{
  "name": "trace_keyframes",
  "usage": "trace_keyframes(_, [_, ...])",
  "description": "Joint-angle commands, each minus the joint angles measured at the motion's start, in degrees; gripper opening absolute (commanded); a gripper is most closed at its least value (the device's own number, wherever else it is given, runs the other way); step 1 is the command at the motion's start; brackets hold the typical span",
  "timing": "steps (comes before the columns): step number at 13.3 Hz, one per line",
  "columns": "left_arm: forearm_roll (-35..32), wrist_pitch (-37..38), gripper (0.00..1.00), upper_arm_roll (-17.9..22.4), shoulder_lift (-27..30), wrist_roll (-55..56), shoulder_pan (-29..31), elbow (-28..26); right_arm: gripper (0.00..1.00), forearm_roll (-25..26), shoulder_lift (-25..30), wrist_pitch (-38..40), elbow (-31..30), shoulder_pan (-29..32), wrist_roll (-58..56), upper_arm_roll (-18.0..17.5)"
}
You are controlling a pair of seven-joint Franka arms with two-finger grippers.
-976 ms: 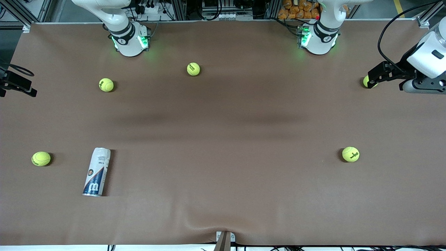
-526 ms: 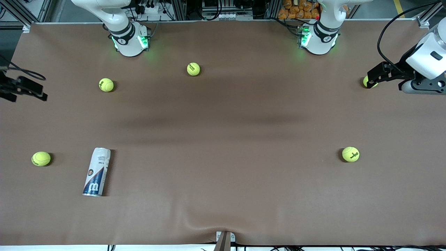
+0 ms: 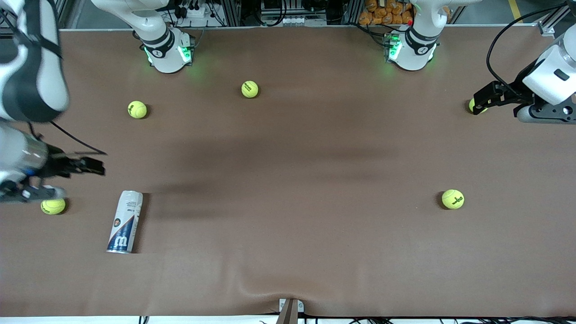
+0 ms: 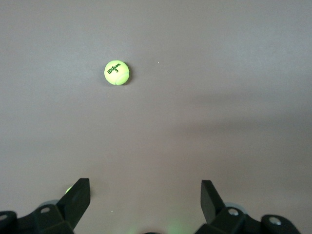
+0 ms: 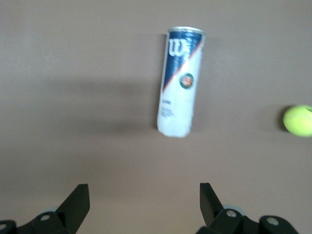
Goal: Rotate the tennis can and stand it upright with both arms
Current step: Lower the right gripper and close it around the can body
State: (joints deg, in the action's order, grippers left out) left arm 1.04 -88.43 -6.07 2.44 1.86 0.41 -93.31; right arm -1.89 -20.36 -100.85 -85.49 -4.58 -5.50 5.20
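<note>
My right end effector (image 3: 92, 166) hangs over the tabletop (image 3: 288, 180) at the right arm's end, fingers (image 5: 73, 202) spread wide and empty. The tennis can (image 3: 125, 222) lies flat on its side just ahead of and below it, well clear of the fingers, with a tennis ball (image 3: 53, 206) beside it. My left end effector (image 3: 486, 96) waits over the left arm's end, jaws open, above another ball (image 3: 472, 105).
</note>
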Motion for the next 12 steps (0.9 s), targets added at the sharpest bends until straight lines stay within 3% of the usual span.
trace_keyframes(1, [0.1,0.6,1.0,-0.3,0.1,-1.2,0.6,0.0,1.0,0.0,-4.2,-2.2,1.4,-1.0,-0.3,0.2])
trace_keyframes(7, [0.1,0.0,1.0,-0.3,-0.8,-1.1,0.6,0.0,1.0,-0.2,-13.2,-7.5,1.4,-1.0,-4.8,0.0])
trace_keyframes(12, [0.1,0.0,1.0,-0.3,-1.0,-1.1,0.6,0.0,1.0,-0.6,-16.9,-14.6,1.3,-0.3,-5.7,0.0])
